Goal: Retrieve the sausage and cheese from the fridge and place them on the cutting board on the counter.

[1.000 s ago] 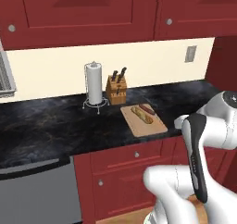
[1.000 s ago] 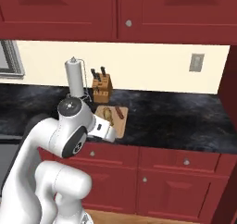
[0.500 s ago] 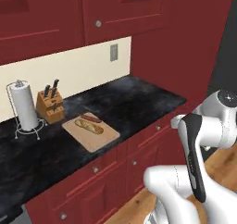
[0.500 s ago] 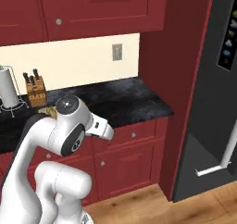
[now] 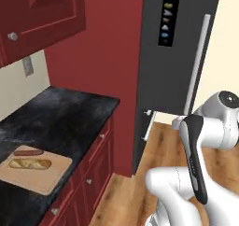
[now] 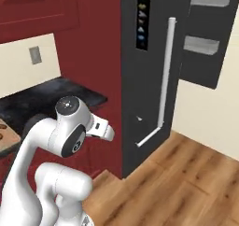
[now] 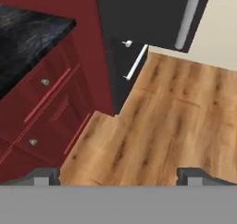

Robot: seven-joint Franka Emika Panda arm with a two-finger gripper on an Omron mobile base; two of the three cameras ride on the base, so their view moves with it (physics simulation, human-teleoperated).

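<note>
the gripper hangs with its jaws spread wide apart, nothing between them, the two dark fingertips standing at the far edges of the hand view. it looks down on bare wooden floor, well above it. just up and to the left of the fingers in that view come the red cabinets with their round silver knobs, and over them the corner of the black marbled counter.

the white arm is folded up low in the left base view, and in the right base view its elbow joint sits in front of the red side panel.

further out stands the fridge, tall and dark, one of its doors open, with a long silver bar handle running down the front and an icon strip near the top. a lower bar handle shows slanted in the hand view.

on the counter to the left, the cutting board lies flat near the front edge. a pale loaf-shaped item rests on the board, and a dark red-brown sausage-like piece lies at its far edge, just beside the loaf. whether that is the task's sausage cannot be told. a grey outlet sits on the cream wall above.
</note>
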